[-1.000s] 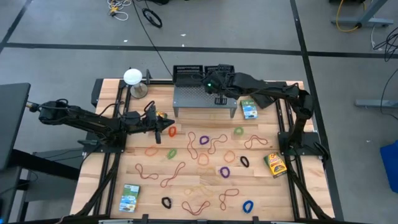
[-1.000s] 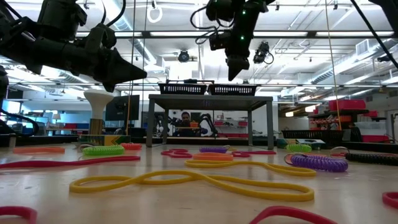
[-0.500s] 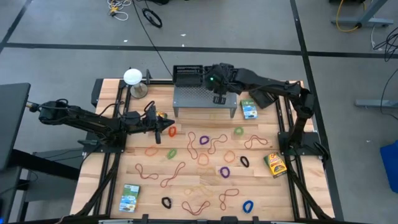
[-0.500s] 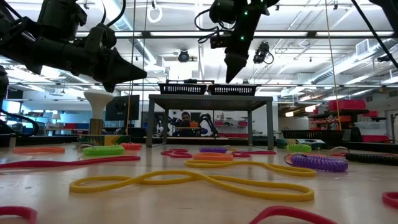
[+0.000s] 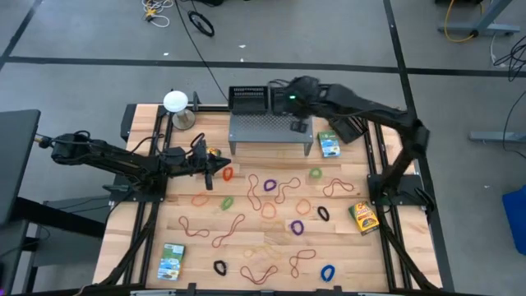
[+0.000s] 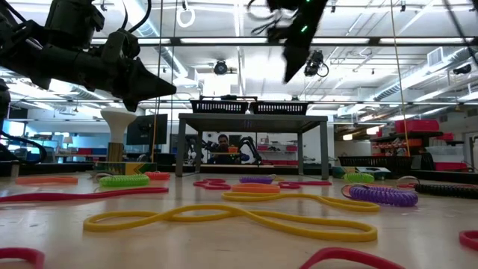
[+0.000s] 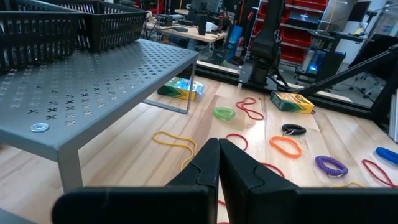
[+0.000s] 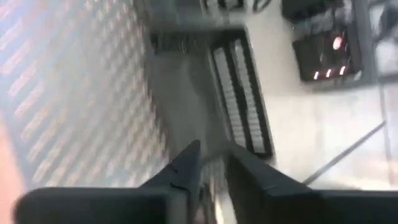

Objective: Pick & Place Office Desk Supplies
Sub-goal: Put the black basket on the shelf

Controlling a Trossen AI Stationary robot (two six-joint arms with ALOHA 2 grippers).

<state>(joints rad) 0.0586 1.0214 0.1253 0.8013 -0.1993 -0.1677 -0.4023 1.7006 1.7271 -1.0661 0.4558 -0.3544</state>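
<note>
Two black mesh trays (image 5: 249, 99) (image 5: 279, 89) stand on the far part of the grey perforated shelf (image 5: 263, 131); my right arm hides part of the right one. My right gripper (image 6: 293, 73) (image 8: 211, 158) hangs high above that tray (image 8: 242, 93), pointing down, with a narrow gap between its fingers and nothing in it. My left gripper (image 5: 223, 171) (image 7: 219, 144) is shut and empty, held level above the table left of the shelf. Coloured rubber bands (image 5: 271, 186) lie strewn over the table. Green-white boxes (image 5: 329, 145) (image 5: 172, 261) and a yellow-green box (image 5: 362, 217) lie flat.
A white ball on a stand (image 5: 175, 104) sits at the far left corner. The shelf stands on legs with room beneath it (image 6: 252, 149). Bands cover the middle and near parts of the table (image 6: 246, 213). Arm frames run along both side edges.
My right gripper has risen well above the shelf and shifted toward the table's far right, over the right mesh tray. The left arm has kept still. Nothing on the table has moved.
</note>
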